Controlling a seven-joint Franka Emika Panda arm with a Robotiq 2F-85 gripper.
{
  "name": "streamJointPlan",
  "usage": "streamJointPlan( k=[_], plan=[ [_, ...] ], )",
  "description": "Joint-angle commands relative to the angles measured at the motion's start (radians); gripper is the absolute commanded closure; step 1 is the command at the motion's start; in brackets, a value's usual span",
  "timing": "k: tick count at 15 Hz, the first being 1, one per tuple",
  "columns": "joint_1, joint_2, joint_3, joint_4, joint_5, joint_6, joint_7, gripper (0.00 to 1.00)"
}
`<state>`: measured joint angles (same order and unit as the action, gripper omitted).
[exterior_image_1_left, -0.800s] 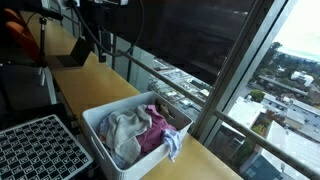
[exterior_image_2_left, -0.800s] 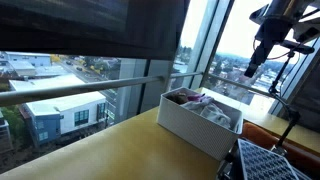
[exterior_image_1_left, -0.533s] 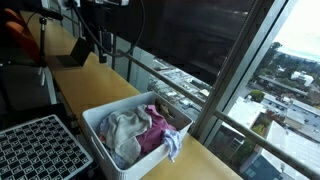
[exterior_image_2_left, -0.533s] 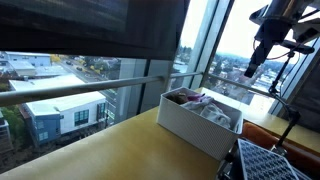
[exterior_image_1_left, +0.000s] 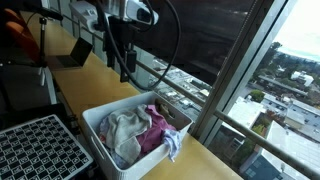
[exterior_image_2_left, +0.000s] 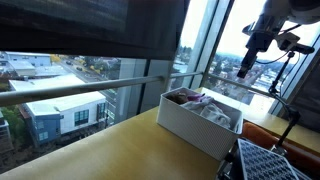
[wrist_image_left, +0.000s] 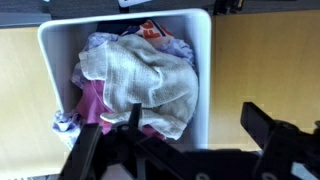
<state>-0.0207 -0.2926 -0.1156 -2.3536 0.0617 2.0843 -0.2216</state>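
Note:
A white bin (exterior_image_1_left: 95, 118) sits on the wooden counter beside the window and holds crumpled cloths: a beige towel (exterior_image_1_left: 122, 128), a pink cloth (exterior_image_1_left: 155, 128) and a pale blue one at its corner. It also shows in an exterior view (exterior_image_2_left: 190, 122) and in the wrist view (wrist_image_left: 205, 60), where the beige towel (wrist_image_left: 140, 78) lies on top. My gripper (exterior_image_1_left: 125, 68) hangs open and empty well above the counter, behind the bin. In the wrist view its fingers (wrist_image_left: 195, 122) straddle the bin's right wall.
A black-and-white checkered board (exterior_image_1_left: 38, 148) lies next to the bin, also in an exterior view (exterior_image_2_left: 268, 162). A window with a metal rail (exterior_image_1_left: 180, 95) runs along the counter. A dark open laptop (exterior_image_1_left: 65, 60) sits further along the counter.
My gripper has moved toward the bin, coming into view above the counter in one exterior view and shifting left in the other. The bin and cloths have not moved.

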Motion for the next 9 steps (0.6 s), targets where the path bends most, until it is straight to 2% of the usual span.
streamJointPlan(
  k=[1, 2, 6, 9],
  plan=[
    [-0.008, 0.159, -0.017, 0.157, 0.026, 0.01, -0.05, 0.0],
    [-0.005, 0.164, -0.004, 0.178, 0.026, -0.002, -0.036, 0.0],
    [-0.001, 0.344, 0.022, 0.289, 0.065, 0.046, -0.032, 0.0],
    [-0.026, 0.486, 0.032, 0.334, 0.111, 0.099, -0.064, 0.0]
  ],
)
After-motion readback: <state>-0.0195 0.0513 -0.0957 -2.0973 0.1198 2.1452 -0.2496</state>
